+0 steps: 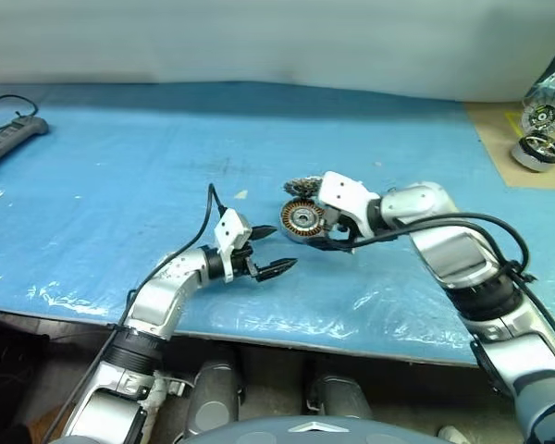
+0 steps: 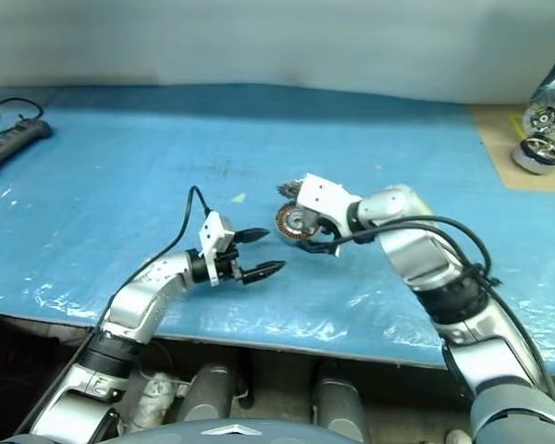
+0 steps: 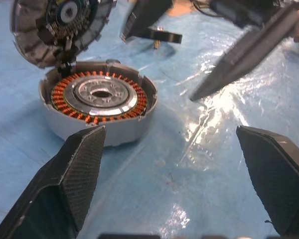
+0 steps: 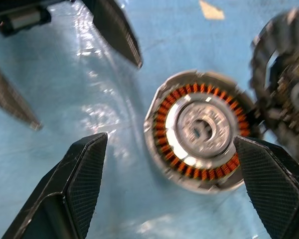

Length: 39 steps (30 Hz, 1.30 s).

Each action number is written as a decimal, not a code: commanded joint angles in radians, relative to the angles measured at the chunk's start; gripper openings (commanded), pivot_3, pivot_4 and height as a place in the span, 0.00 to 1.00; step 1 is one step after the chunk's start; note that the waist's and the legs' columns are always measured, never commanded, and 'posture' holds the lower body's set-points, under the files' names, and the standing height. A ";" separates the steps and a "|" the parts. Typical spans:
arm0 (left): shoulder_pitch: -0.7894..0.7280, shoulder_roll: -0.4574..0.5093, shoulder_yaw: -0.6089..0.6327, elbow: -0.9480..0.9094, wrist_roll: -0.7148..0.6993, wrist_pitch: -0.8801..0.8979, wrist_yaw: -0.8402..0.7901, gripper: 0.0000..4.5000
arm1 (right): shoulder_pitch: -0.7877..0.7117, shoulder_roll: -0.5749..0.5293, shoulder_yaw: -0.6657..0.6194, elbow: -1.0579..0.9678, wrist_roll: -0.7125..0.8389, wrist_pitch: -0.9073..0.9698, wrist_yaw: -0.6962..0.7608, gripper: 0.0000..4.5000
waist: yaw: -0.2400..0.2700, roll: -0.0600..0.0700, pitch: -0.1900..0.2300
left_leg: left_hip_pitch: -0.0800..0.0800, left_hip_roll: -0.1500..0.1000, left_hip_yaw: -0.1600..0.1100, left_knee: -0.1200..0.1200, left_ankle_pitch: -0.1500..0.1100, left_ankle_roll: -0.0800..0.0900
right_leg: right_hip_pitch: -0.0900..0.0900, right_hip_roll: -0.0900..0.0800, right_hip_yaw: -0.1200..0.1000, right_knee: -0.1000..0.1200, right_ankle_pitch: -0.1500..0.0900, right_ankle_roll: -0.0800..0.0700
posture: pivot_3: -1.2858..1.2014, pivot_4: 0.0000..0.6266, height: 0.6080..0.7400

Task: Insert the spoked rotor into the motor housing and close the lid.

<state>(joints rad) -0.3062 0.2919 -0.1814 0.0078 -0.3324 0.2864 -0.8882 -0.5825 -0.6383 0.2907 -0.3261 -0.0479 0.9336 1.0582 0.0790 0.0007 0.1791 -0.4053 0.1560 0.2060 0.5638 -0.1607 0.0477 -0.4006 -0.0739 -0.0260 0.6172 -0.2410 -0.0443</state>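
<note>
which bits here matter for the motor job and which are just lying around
For the job:
- motor housing, copper coils showing
- lid, hinged open beside it
- left gripper and right gripper, both open

Lying about:
- power strip, far left on the table
- two more motor parts, far right

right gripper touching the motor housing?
Apart. Right wrist view: right gripper open, fingers straddle the motor housing from above, blue table visible between.

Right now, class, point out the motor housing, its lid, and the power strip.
motor housing (image 3: 100,94): left wrist view, on the silver centre hub.
lid (image 3: 60,27): left wrist view, on the raised disc's inner face.
power strip (image 1: 14,137): left eye view, on its grey body.
</note>
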 commanded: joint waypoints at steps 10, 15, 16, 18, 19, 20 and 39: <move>-0.025 0.021 0.044 -0.016 -0.019 -0.031 -0.006 1.00 | 0.309 0.288 -0.487 0.056 0.049 -0.184 -0.579 0.96 | -0.011 0.001 0.000 | 0.001 -0.001 0.000 -0.002 0.001 -0.002 | -0.002 0.000 0.000 -0.001 0.000 0.000 | 0.52 0.24 1.00; -0.039 0.007 0.040 0.030 0.015 -0.086 0.014 1.00 | 0.285 0.373 -0.436 0.200 0.046 -0.343 -0.664 0.96 | -0.011 0.001 0.000 | 0.000 -0.001 0.000 -0.003 0.001 -0.002 | -0.002 0.000 0.000 -0.001 0.000 0.000 | 0.52 0.24 1.00; -0.039 0.004 0.038 0.041 0.030 -0.106 0.024 1.00 | 0.273 0.386 -0.420 0.222 0.042 -0.366 -0.677 0.96 | -0.011 0.001 0.000 | 0.000 -0.001 0.000 -0.003 0.001 -0.002 | -0.002 0.000 0.000 -0.001 0.000 0.000 | 0.52 0.24 1.00; -0.034 -0.001 0.040 0.048 0.035 -0.120 0.032 1.00 | 0.250 0.406 -0.399 0.246 0.046 -0.397 -0.693 0.96 | -0.012 0.001 0.000 | 0.000 -0.001 0.000 -0.003 0.001 -0.002 | -0.002 0.000 0.000 -0.001 0.000 0.000 | 0.52 0.24 1.00; -0.027 -0.001 0.043 0.046 0.034 -0.123 0.035 1.00 | 0.237 0.414 -0.386 0.260 0.042 -0.416 -0.704 0.96 | -0.012 0.001 0.000 | 0.000 -0.001 0.000 -0.003 0.001 -0.002 | -0.002 0.000 0.000 -0.001 0.000 0.000 | 0.52 0.24 1.00; -0.020 -0.002 0.044 0.045 0.033 -0.125 0.036 1.00 | 0.227 0.417 -0.376 0.275 0.037 -0.432 -0.714 0.96 | -0.012 0.001 0.000 | 0.000 -0.001 0.000 -0.003 0.001 -0.002 | -0.002 0.000 0.000 -0.001 0.000 0.000 | 0.52 0.24 1.00; 0.060 -0.032 0.048 -0.032 0.063 -0.100 0.170 1.00 | 0.106 0.415 -0.330 0.691 0.051 -0.670 -0.769 0.96 | -0.014 0.001 0.000 | 0.000 -0.001 0.000 -0.003 0.001 -0.002 | -0.001 0.000 0.000 -0.001 0.000 0.000 | 0.52 0.24 1.00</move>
<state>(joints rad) -0.2520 0.2548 -0.1500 0.0352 -0.2620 0.1776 -0.7309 -0.4784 -0.2309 -0.0424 0.3517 -0.0065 0.2767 0.2857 0.0647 0.0018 0.1788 -0.4051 0.1553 0.2063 0.5610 -0.1593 0.0455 -0.4018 -0.0736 -0.0260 0.6158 -0.2409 -0.0442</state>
